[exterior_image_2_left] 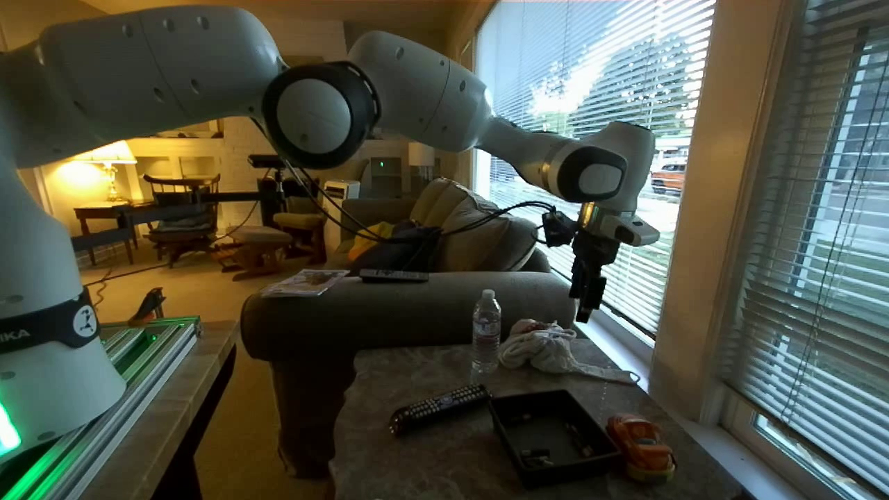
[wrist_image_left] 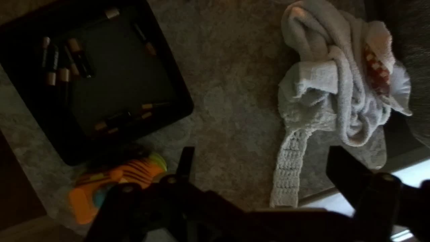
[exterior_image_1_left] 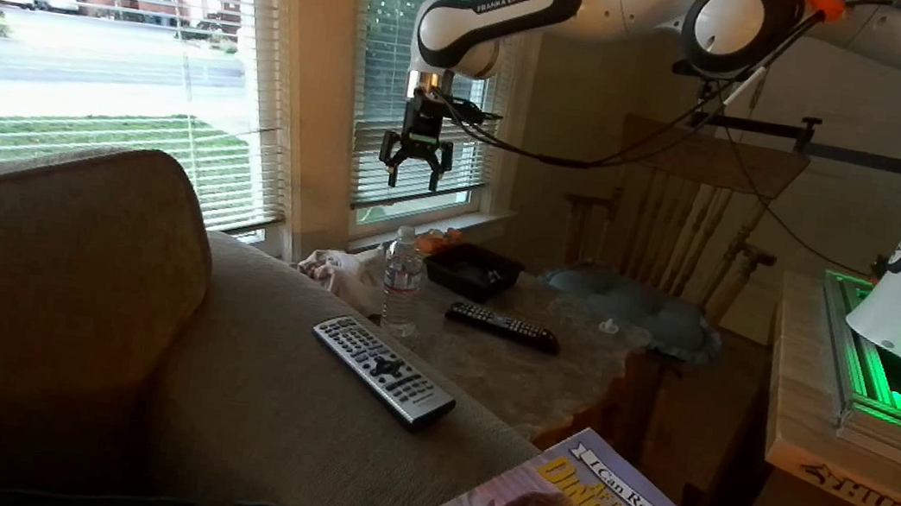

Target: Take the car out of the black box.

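The car, an orange toy with dark stripes and a yellow-green edge, lies on the table beside the black box, outside it. It shows in both exterior views [exterior_image_1_left: 439, 240] [exterior_image_2_left: 640, 444] and in the wrist view [wrist_image_left: 134, 173], partly hidden by a finger there. The black box is a low square tray, seen in both exterior views [exterior_image_1_left: 448, 274] [exterior_image_2_left: 524, 476] and in the wrist view [wrist_image_left: 179, 85]. Several batteries lie in it. My gripper [exterior_image_1_left: 413, 183] [exterior_image_2_left: 585, 314] [wrist_image_left: 260, 156] is open and empty, high above the table, over the area between the car and the white cloth.
A white cloth [exterior_image_2_left: 545, 349] [wrist_image_left: 315, 84] and an upright water bottle [exterior_image_1_left: 401, 286] [exterior_image_2_left: 486, 333] stand near the box. A black remote control [exterior_image_1_left: 502, 326] [exterior_image_2_left: 441, 408] lies beside it. The couch arm [exterior_image_2_left: 417, 312] borders the table, with a silver remote [exterior_image_1_left: 383, 370] on top. Window blinds are close behind.
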You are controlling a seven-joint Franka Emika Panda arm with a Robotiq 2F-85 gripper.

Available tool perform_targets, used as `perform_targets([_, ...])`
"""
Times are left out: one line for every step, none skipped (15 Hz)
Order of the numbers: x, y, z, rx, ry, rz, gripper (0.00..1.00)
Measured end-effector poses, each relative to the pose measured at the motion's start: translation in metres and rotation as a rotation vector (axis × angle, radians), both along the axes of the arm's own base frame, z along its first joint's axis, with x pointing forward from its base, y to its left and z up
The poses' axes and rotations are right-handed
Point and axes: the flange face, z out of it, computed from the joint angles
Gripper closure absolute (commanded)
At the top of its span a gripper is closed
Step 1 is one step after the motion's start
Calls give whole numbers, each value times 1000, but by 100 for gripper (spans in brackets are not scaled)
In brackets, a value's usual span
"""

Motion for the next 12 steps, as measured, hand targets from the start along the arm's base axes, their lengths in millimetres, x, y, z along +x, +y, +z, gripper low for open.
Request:
perform_targets([3,2,3,1,-33,22,0])
perform_targets([5,2,4,1,-61,40,0])
perform_targets([7,2,4,1,-77,49,0])
perform_targets([7,2,4,1,-82,55,0])
perform_targets([7,2,5,1,-85,58,0])
perform_targets([7,2,5,1,-86,59,0])
perform_targets([7,1,5,0,-86,59,0])
perform_targets([7,2,5,0,-85,61,0])
perform_targets([7,3,5,3,-83,71,0])
perform_targets([5,8,4,10,-76,86,0])
perform_targets([3,14,4,22,-64,106,0])
perform_targets([1,22,3,39,-49,129,0])
